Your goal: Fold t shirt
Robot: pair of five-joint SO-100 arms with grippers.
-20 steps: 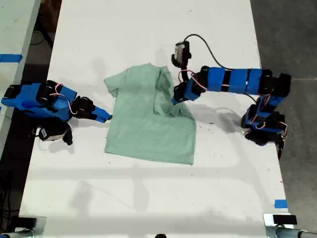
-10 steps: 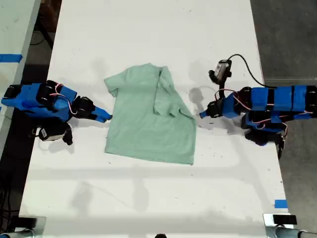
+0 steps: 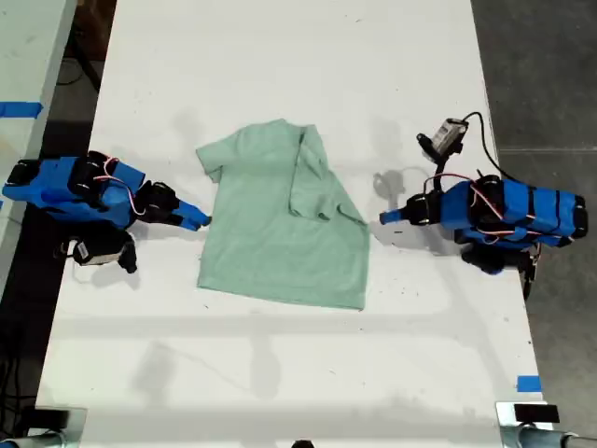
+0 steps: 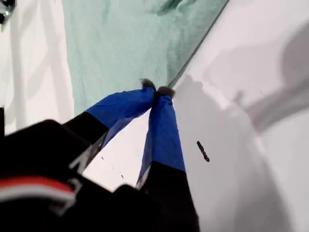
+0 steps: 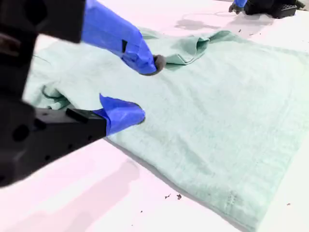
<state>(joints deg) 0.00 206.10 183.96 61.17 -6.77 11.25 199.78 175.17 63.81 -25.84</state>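
Two grippers you are watching, my first gripper (image 4: 157, 90) sitting pinched closed on nothing (just off the hem), my second gripper (image 5: 140, 89) hanging parted over the t shirt (image 3: 280, 224), lying mid-table (image 3: 280, 75).

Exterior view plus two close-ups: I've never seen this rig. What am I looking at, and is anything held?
These are two small blue robot arms on a white table, each ending in a two-fingered claw. The exterior view looks down from above. The other two pictures come from cameras mounted on the claws.

A pale green t shirt lies flat between the arms, and the side of it at the exterior view's right is folded inward.

My first claw, at the exterior view's right, is closed and empty beside the shirt. My second claw, at that view's left, is open at the shirt's edge. Nothing is held.
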